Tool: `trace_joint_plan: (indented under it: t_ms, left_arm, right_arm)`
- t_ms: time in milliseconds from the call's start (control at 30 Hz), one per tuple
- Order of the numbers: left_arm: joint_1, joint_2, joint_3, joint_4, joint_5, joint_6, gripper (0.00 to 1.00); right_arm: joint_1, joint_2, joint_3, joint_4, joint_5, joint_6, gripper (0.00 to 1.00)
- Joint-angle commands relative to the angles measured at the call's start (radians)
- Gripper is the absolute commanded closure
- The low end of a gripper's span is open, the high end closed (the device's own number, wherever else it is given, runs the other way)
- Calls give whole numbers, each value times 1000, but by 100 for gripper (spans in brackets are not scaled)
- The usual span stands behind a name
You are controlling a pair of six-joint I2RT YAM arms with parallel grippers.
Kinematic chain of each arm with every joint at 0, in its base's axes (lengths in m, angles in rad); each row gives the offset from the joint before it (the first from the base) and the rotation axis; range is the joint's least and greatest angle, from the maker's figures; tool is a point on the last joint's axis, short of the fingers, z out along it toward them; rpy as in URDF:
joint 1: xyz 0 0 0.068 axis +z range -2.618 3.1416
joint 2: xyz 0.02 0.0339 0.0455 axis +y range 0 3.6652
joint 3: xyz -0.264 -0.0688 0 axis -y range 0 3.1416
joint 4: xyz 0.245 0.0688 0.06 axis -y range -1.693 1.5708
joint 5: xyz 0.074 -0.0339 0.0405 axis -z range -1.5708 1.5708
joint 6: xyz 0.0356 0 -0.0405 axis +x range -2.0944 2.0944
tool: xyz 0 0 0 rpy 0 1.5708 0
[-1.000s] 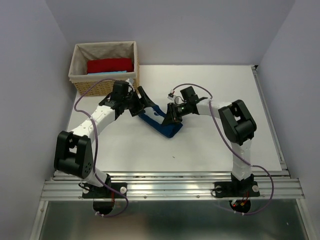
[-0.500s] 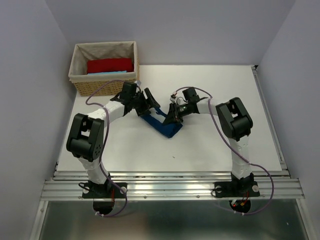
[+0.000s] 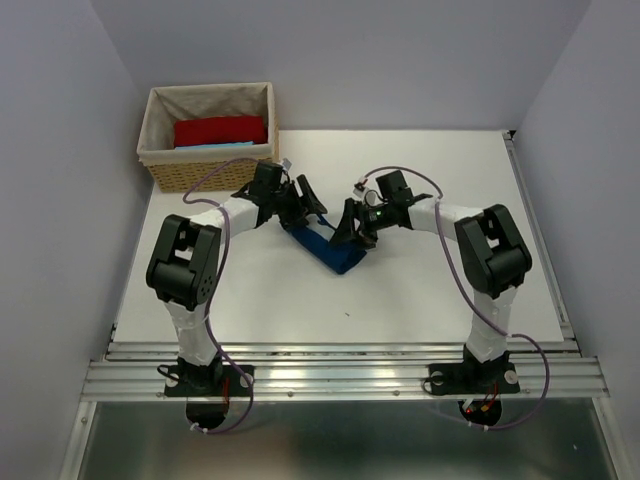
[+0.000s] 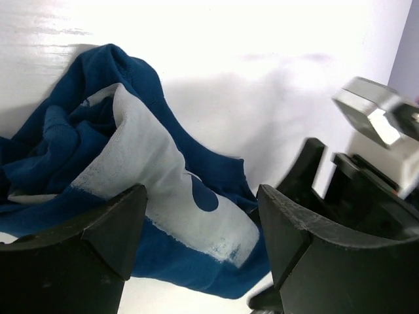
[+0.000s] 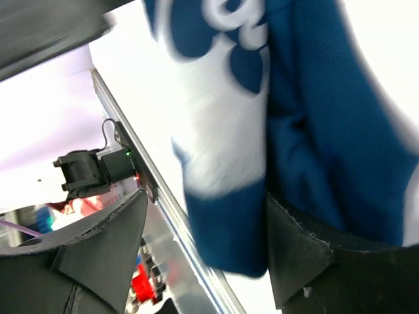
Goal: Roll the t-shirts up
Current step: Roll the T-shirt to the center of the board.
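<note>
Centrally on the white tabletop (image 3: pixel 430 290): one blue t-shirt (image 3: pixel 328 251), bunched into a short crumpled band, with a white printed patch visible in both wrist views. Left fingers (image 4: pixel 98 242): spread apart, nothing clamped, the shirt lying just beyond them. Right fingers (image 5: pixel 98 255): likewise parted, blue cloth in the gap against one finger, not pinched. Both sets sit close together at the shirt's far side. Wicker basket (image 3: pixel 160 160): far-left corner, well apart from the shirt, holding folded red cloth (image 3: pixel 220 131).

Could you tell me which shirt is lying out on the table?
The blue t-shirt with the white print, bunched on the table; the red one lies inside the wicker basket.
</note>
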Motion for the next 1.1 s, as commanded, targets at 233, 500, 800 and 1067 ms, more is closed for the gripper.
trace_joint_plan:
  t_ms: [233, 500, 800, 1067]
  left_arm:
    - [-17, 26, 88, 19, 24, 21, 21]
    - [-37, 41, 129, -4, 13, 11, 21]
    - [-43, 72, 154, -18, -4, 3, 21]
    - [-45, 121, 195, -27, -11, 12, 21]
  right_arm:
    - [-5, -265, -81, -132, 290, -88, 26]
    - [21, -429, -78, -182, 614, -84, 50]
    - [128, -320, -18, -50, 490, -44, 94]
    - [128, -204, -18, 44, 421, 8, 96]
